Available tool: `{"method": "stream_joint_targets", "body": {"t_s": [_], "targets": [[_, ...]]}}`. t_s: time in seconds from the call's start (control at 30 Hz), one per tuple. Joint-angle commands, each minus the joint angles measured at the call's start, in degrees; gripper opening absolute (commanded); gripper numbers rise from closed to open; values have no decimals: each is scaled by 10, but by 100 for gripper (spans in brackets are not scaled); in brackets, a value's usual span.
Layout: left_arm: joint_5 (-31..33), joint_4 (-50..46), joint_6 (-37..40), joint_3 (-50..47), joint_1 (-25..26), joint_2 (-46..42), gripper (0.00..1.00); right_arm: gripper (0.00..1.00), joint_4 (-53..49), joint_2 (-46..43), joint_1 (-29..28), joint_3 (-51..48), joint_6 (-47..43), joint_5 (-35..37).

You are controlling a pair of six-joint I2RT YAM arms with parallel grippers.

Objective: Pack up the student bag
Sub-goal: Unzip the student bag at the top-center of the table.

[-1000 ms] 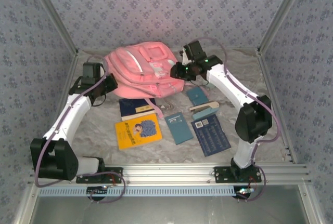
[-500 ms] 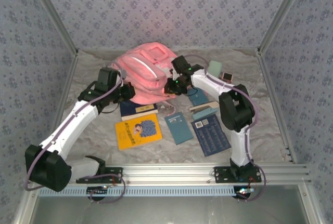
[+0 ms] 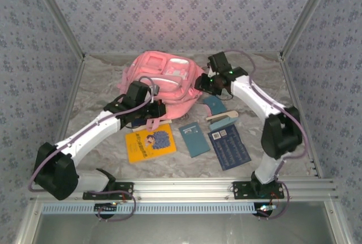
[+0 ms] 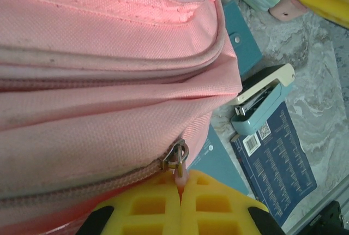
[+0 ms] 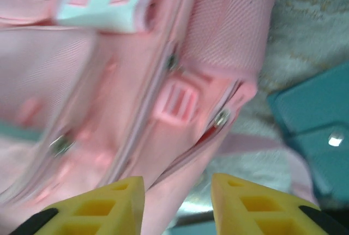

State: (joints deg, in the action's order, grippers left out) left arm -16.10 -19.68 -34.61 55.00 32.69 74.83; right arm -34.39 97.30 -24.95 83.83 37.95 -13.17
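Note:
The pink student bag (image 3: 167, 82) lies at the back middle of the table with its front pockets facing up. My left gripper (image 3: 151, 108) is at the bag's near edge. In the left wrist view its yellow fingers (image 4: 218, 202) are shut on the pink zipper pull (image 4: 180, 176) hanging from the metal slider (image 4: 176, 158) of the bag (image 4: 109, 82). My right gripper (image 3: 201, 83) is at the bag's right side. It stands open (image 5: 177, 194), with the bag's edge (image 5: 180, 153) and a partly parted zip (image 5: 222, 117) just beyond the fingertips.
In front of the bag lie a yellow book (image 3: 149, 142), a teal booklet (image 3: 194, 138), a dark blue book (image 3: 228, 148), a stapler (image 3: 222, 119) and a teal notebook (image 3: 214, 104). The stapler (image 4: 262, 101) and dark blue book (image 4: 275, 161) lie right of my left gripper.
My left arm has swung right to the bag's near edge and shut on the zipper pull. The bag has shifted and turned. My right gripper has drawn back toward the right.

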Motion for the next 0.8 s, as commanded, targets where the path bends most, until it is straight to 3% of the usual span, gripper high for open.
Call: {"method": "stream_joint_targets", "body": {"t_s": [0.0, 0.07, 0.17, 0.27, 0.5, 0.77], "targets": [[-13, 72, 4, 6, 2, 8, 0, 36, 35, -44, -3, -60, 129, -44], [-13, 76, 10, 7, 4, 14, 0, 39, 60, -59, -13, -83, 189, -69], [-8, 76, 22, 7, 8, 20, 0, 53, 101, -59, -35, -97, 270, -107], [-4, 71, 27, 5, 10, 20, 0, 58, 151, -46, -54, -109, 336, -134], [3, 65, 38, -2, 14, 11, 0, 56, 289, -1, -70, -149, 441, -149], [12, 59, 54, -6, 14, 10, 0, 54, 307, 26, -78, -169, 468, -149]]}}
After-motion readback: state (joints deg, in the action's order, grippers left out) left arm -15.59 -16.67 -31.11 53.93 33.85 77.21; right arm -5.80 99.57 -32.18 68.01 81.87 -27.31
